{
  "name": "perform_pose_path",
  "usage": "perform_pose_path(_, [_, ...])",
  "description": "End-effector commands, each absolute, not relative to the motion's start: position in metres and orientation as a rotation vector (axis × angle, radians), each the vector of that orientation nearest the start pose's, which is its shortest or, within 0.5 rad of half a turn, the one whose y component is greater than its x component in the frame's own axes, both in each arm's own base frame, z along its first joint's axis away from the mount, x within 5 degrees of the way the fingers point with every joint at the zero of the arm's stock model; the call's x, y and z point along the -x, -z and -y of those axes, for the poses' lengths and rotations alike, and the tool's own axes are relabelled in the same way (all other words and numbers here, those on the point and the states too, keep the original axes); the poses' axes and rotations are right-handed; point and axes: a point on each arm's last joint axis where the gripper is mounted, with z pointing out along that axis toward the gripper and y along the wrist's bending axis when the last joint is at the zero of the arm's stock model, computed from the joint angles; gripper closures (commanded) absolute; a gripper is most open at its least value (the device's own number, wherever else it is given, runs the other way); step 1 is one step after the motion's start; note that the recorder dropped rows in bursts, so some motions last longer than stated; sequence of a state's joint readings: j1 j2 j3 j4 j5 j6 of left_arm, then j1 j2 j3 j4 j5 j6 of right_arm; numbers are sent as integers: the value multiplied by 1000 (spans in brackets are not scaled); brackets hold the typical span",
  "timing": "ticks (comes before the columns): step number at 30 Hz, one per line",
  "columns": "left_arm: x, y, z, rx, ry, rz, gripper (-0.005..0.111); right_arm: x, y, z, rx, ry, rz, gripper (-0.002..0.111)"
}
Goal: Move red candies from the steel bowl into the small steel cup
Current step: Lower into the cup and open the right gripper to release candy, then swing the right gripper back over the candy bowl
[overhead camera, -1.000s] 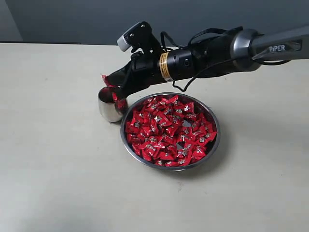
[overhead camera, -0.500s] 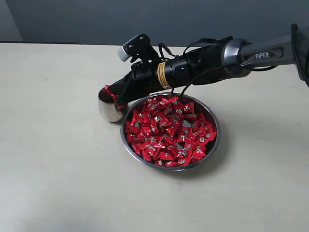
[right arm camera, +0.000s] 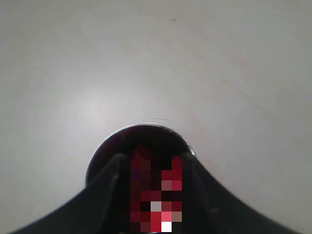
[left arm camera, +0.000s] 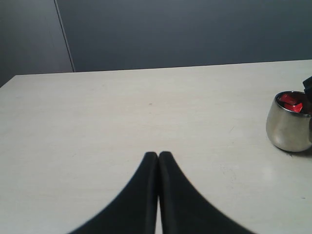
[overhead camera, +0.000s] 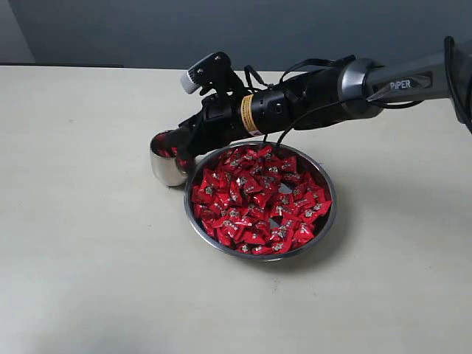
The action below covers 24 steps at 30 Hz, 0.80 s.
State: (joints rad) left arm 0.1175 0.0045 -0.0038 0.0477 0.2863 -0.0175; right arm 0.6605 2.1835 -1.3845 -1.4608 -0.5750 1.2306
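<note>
Red candies (overhead camera: 258, 199) filled the steel bowl (overhead camera: 259, 257) mid-frame, and some sat in the small steel cup (overhead camera: 165, 168) just left of it. The right gripper (overhead camera: 179, 147) hung over the cup, jaws apart and empty. The left gripper (left arm camera: 158, 155) was pinched together on nothing. The pale table (overhead camera: 88, 258) met a dark grey wall (overhead camera: 110, 29) up top.

The right arm (overhead camera: 310, 96) stretches low over the far rim of the steel bowl (overhead camera: 259, 257). The right gripper (overhead camera: 177, 146) hangs above the small steel cup (overhead camera: 162, 171), which stands tight beside the bowl. Open table (overhead camera: 88, 265) lies left, front and right.
</note>
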Motion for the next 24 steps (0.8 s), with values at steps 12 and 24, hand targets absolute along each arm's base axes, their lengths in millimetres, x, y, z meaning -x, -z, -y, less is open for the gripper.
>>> perform_pose_path(12, [-54,-187,-8,92,-114,-1767,106,-329,-186,-319,1167,-937,-1807,108])
perform_pose_path(24, [-54,-187,-8,92,-114,-1767,106,-319,-203,-277,1032,-630,-1933,109])
